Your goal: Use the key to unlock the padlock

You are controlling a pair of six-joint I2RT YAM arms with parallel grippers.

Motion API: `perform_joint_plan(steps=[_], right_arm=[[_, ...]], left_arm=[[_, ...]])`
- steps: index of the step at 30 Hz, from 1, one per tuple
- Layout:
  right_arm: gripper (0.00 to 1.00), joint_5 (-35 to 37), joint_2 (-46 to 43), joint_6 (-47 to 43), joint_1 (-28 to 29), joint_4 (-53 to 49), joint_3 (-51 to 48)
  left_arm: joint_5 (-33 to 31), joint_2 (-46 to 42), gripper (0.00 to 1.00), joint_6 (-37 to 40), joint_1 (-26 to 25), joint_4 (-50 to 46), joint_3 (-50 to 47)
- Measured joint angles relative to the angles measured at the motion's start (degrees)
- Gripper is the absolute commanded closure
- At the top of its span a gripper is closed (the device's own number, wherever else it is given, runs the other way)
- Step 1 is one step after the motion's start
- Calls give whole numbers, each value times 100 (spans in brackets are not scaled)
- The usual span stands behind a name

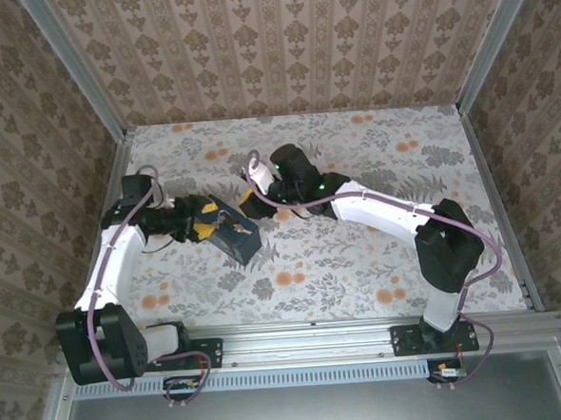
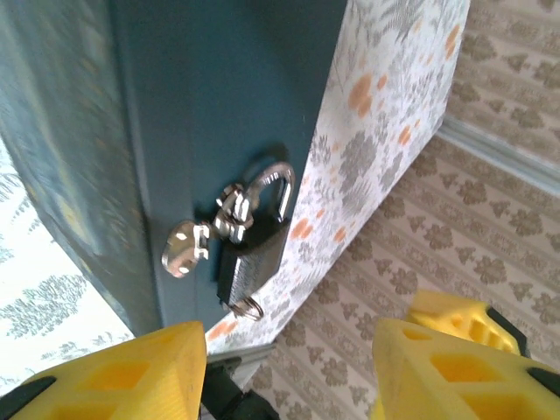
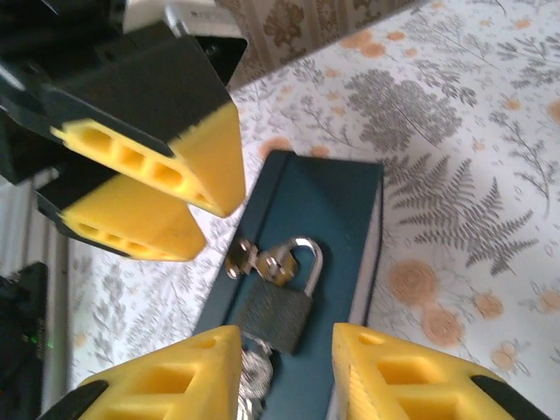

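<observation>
Padlock (image 3: 278, 317) lies base-first between the right gripper's (image 3: 287, 348) jaws, which are spread wide and empty. Its long axis runs straight away from them, shackle farthest, with the keys (image 3: 249, 261) at the base, all on a blue box (image 3: 341, 201). Left gripper (image 2: 289, 337), also spread and empty, seems farther off.

Dark blue box (image 1: 241, 241) flat on floral table cover (image 1: 360, 262); patterned wallpaper walls (image 1: 289, 38) around.
</observation>
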Motion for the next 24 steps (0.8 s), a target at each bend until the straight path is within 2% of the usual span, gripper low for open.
perform_joint_plan(steps=[5,12,17,24], right_arm=[[60,155,87,-120,293,-431,247],[55,892,673,-730,758,-1246,979],[55,1412,914,-984,848,-1576,1180],[58,1869,1172,-1217,859,-1792,1449]], left_arm=[[-516,9,48,518,286,-203,203],[-1545,496,48,1154,273,-361,575],[-2092,721,48,1429,66,-372,745],[-2472,844,48,1690,-214,-367,896]])
